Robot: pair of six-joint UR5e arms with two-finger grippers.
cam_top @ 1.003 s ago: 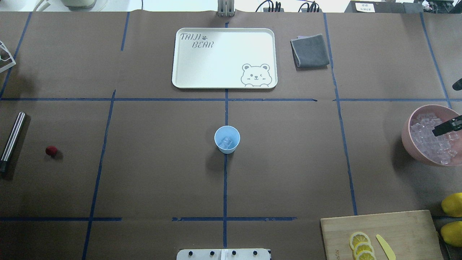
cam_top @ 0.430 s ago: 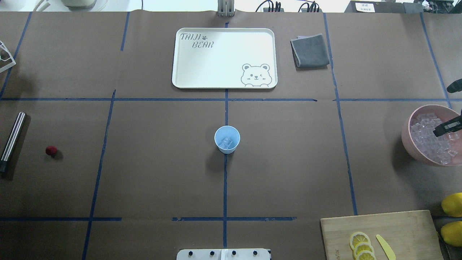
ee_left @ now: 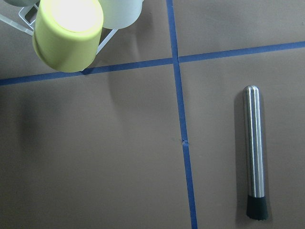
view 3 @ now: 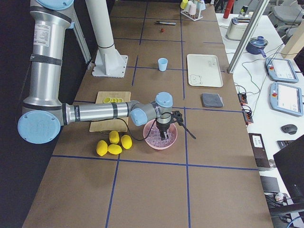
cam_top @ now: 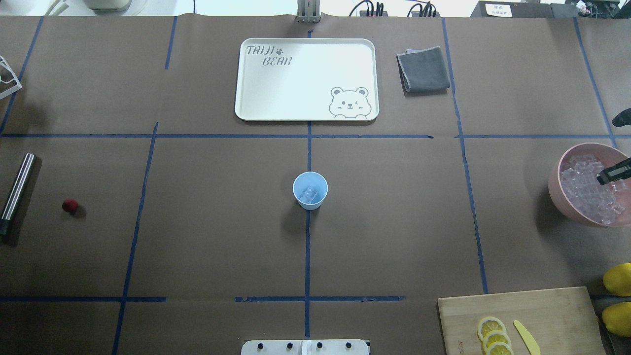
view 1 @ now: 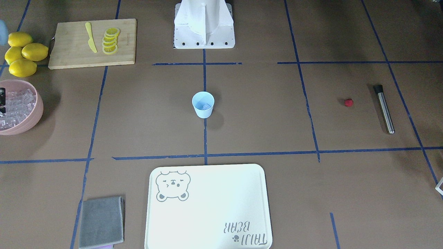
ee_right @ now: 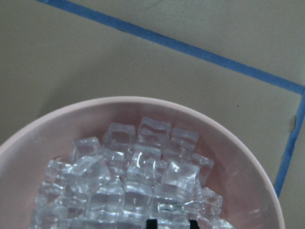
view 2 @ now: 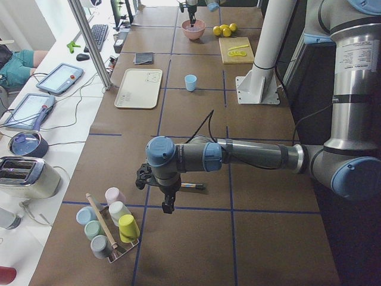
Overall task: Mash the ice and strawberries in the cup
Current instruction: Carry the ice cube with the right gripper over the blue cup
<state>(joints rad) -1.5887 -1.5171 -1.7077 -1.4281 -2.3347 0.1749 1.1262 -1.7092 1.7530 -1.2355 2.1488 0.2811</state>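
Observation:
The light blue cup [cam_top: 310, 190] stands upright at the table's middle with an ice piece [cam_top: 309, 194] inside. The red strawberry [cam_top: 70, 206] lies far left, next to a steel muddler [cam_top: 17, 190]. My right gripper [ee_right: 172, 223] is at the table's right edge, over the pink bowl [cam_top: 557, 190] full of ice [ee_right: 138, 167]. Its fingertips [ee_right: 151, 223] stand close together with an ice piece between them. My left gripper [view 2: 168, 205] hangs above the muddler [ee_left: 255, 152]; I cannot tell whether it is open or shut.
A white bear tray [cam_top: 306, 79] and a grey cloth [cam_top: 424, 69] lie at the back. A cutting board [cam_top: 542, 310] with lemon slices [cam_top: 493, 335] and a yellow knife [cam_top: 526, 336] is front right, whole lemons [cam_top: 618, 278] beside it. A rack of cups [view 2: 110, 229] stands far left.
The right gripper's finger over the pink bowl has shifted slightly right, toward the view's edge. The cup, strawberry and muddler have not moved.

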